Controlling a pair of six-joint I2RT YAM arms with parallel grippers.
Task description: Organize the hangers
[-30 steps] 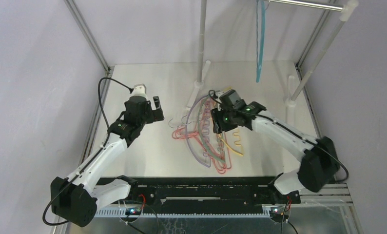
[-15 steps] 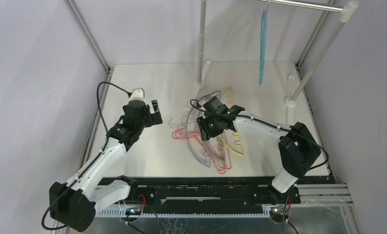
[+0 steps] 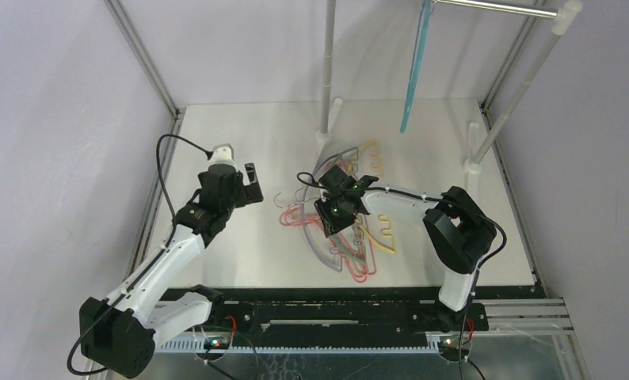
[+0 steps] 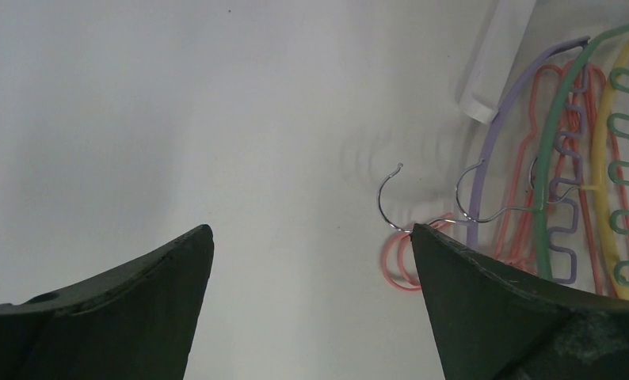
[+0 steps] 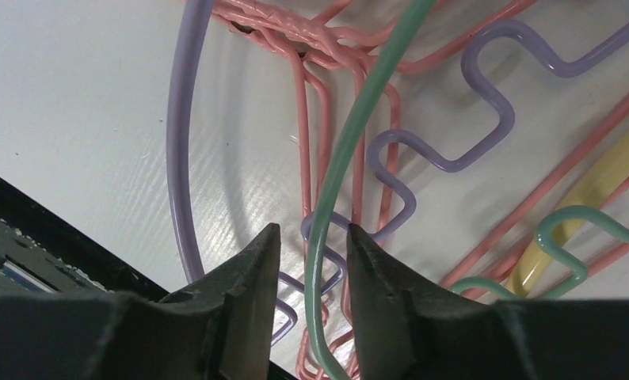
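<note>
A tangled pile of hangers lies mid-table: pink, purple, green and yellow. My right gripper is low over the pile's left side. In the right wrist view its jaws are a little apart, straddling the green hanger's arm, with small gaps on both sides. Purple and pink hangers lie beneath. A blue-teal hanger hangs on the silver rail. My left gripper is wide open and empty, left of the pile; the left wrist view shows a wire hook beside its right finger.
The rack's poles stand at the back and back right, with white feet on the table. Frame posts run along the table's left edge. Wire hooks stick out left of the pile.
My right gripper has moved left and down onto the pile's left side and now straddles the green hanger. The hanging blue-teal hanger is swinging. My left gripper has barely moved.
</note>
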